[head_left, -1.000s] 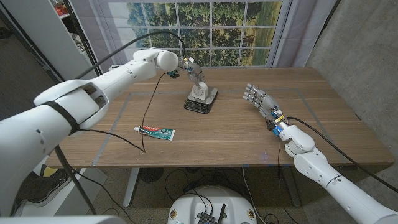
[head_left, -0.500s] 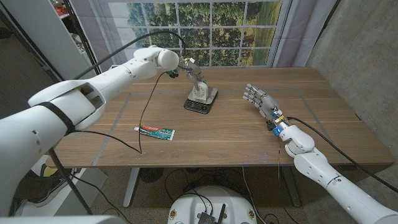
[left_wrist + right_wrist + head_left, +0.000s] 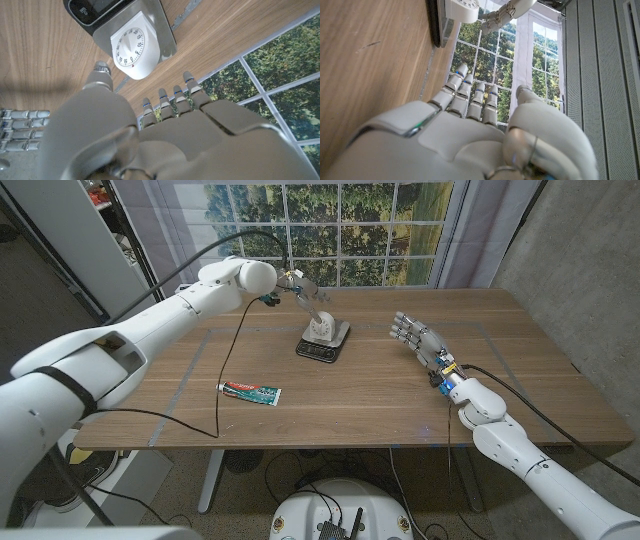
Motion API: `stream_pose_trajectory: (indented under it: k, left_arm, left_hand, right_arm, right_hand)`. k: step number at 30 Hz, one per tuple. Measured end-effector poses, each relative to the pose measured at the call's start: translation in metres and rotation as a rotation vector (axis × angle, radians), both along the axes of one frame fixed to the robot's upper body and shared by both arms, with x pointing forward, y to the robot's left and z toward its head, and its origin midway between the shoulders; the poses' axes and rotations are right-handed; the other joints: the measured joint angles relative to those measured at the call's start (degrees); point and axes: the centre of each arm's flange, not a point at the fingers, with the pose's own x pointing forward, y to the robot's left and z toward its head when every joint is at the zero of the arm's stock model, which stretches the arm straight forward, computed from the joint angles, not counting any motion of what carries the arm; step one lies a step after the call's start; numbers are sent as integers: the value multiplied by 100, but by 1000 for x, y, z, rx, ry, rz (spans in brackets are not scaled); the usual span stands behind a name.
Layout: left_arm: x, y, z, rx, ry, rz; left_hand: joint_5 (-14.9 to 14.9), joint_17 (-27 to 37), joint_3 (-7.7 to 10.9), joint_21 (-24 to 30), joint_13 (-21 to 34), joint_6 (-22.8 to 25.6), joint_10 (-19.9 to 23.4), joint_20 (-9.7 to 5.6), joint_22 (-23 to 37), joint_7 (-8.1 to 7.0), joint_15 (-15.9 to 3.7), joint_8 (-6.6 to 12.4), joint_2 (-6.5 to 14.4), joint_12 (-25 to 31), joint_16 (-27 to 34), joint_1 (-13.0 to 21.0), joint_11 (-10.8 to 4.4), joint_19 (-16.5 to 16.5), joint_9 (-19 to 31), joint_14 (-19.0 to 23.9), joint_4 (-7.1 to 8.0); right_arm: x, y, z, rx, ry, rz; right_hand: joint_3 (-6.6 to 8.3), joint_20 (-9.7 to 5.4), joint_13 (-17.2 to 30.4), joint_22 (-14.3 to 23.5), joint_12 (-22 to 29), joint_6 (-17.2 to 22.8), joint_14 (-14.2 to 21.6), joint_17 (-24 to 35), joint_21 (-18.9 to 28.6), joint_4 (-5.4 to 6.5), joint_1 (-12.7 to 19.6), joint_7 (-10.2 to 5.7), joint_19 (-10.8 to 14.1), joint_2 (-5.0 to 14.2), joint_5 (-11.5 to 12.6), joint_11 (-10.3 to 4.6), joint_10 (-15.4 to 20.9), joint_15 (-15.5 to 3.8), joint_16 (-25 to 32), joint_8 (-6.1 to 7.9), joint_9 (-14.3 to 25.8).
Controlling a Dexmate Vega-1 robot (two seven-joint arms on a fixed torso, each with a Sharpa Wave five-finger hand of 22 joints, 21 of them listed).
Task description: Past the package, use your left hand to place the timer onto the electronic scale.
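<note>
The small white plastic dial timer, light, rigid and smooth-sided, best gripped by its edges, sits on the grey electronic scale, with the left robot hand spread empty above it.

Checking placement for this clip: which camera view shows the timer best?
The left wrist view: the white timer stands upright on the electronic scale, numerals visible, the left hand clear of it. The head view shows it small and distant on the scale; the right wrist view catches only an edge.
</note>
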Motion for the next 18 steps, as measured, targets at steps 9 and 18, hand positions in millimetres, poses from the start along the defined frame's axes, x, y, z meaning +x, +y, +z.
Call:
stream_pose_trajectory:
  k: [9,18]
  left_arm:
    - [-18,12,-3,-162,-29,-75]
    - [-56,42,-28,-317,-85,-135]
  left_hand:
    - [0,0,-34,-22,-61,63,234,-134,0,63,-266,91,0,101,83,-74,-49,135,0,225,-7]
    - [0,1,-57,-43,-86,187,279,-164,0,61,-328,134,0,132,83,-74,-94,166,0,285,-31]
  right_arm:
    - [3,2,7,-12,-6,5]
    - [7,5,12,-33,-5,12]
  right_hand:
    - [5,0,0,0,0,0,0,0,-25,-5,-30,0,0,30,0,0,0,0,-23,0,1]
    - [5,22,0,0,0,0,0,0,-46,-5,-30,0,22,30,0,0,0,0,-23,0,1]
